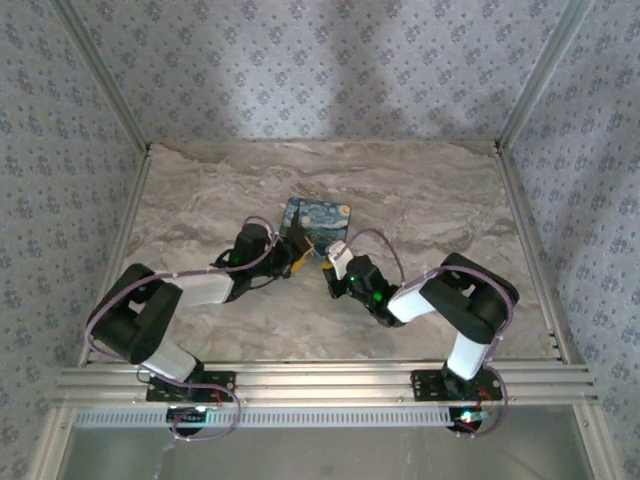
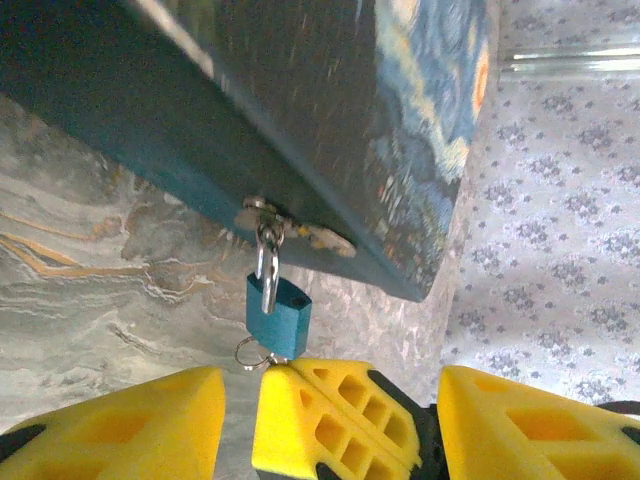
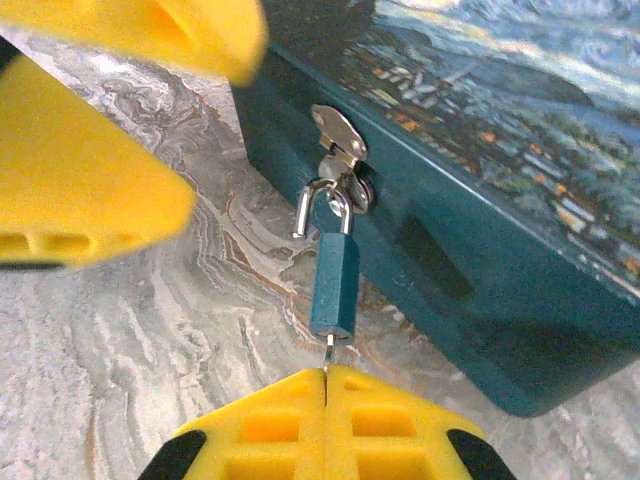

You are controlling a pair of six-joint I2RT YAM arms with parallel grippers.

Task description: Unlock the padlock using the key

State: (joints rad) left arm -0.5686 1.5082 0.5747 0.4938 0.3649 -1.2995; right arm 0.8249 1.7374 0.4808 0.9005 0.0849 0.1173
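Note:
The blue padlock (image 3: 333,285) hangs by its silvery shackle (image 3: 322,205) from the hasp of the Starry-Night box (image 3: 480,150). One shackle leg ends free above the body, and an empty hole shows in the padlock (image 2: 278,310) top. The key (image 3: 328,352) sticks up into the padlock's underside; only its thin shank shows, with a wire ring (image 2: 250,352) beside it. My right gripper (image 3: 325,378) is shut on the key just below the lock. My left gripper (image 2: 330,390) is open, its fingers (image 2: 130,420) standing either side of the right gripper's pads (image 2: 320,420) and touching nothing.
The box (image 1: 318,220) sits mid-table on the marble top (image 1: 200,210), both arms meeting at its near side. Patterned walls and metal posts enclose the table. Bare marble lies to the left, right and behind the box.

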